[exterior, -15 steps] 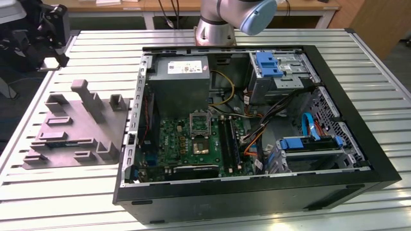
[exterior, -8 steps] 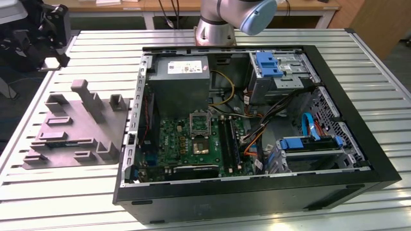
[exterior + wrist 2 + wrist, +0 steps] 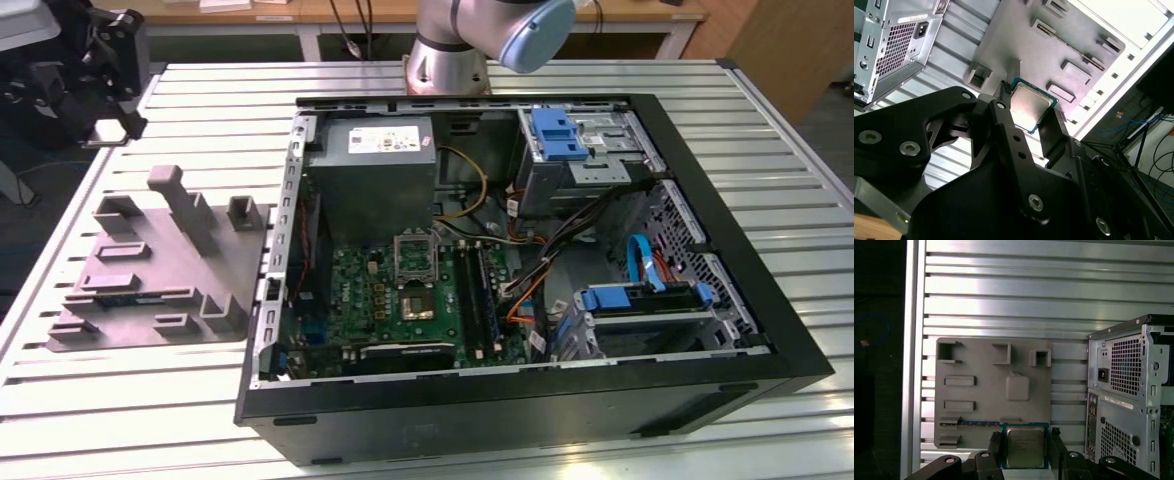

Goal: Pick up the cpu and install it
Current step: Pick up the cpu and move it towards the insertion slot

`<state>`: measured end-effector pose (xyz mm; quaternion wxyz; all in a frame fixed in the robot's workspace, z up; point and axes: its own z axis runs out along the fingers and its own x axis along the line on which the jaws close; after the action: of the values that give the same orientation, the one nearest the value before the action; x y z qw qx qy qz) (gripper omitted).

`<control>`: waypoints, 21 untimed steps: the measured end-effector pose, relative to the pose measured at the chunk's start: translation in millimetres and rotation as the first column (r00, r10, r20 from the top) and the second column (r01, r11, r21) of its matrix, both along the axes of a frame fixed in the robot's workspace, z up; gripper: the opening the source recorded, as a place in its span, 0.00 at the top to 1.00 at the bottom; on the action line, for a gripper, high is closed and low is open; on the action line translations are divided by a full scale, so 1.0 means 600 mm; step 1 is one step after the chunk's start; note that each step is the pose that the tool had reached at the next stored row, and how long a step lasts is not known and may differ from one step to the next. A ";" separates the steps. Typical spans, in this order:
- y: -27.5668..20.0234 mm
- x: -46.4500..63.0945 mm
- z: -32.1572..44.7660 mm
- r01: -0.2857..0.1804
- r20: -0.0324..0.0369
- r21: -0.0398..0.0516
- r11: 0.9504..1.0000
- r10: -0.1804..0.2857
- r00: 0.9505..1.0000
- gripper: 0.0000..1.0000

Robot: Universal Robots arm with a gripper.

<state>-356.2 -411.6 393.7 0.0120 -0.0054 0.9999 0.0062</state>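
Exterior view first, working from its left: the grey fixture plate lies on the slatted table. Just beside it, towards the exterior view's right, the open computer case lies on its side. Inside, below the power supply, the socket sits on the green board. It looks dark, with no silvery top in it, so I'd say nothing is seated there yet.

In both wrist views the cpu is clamped in the gripper. The black fingers press on two opposite edges, and its dull metal top faces the cameras. It hangs clear above the fixture plate, with the case's rear panel off to one side. A thin memory stick lies in a slot on that plate.

So the pick-up looks done: the chip is off the plate and held. To my eye the carry to the socket and the seating are what's left.
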 end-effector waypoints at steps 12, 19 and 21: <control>0.0000 0.007 0.000 0.000 0.000 0.000 1.000 0.000 1.000 0.53; 0.0000 0.011 0.000 0.000 0.000 0.000 1.000 0.000 1.000 0.53; 0.0000 0.011 0.000 0.000 0.000 0.000 1.000 0.000 1.000 0.53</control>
<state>-349.4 -411.6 393.7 0.0120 -0.0054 0.9999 0.0062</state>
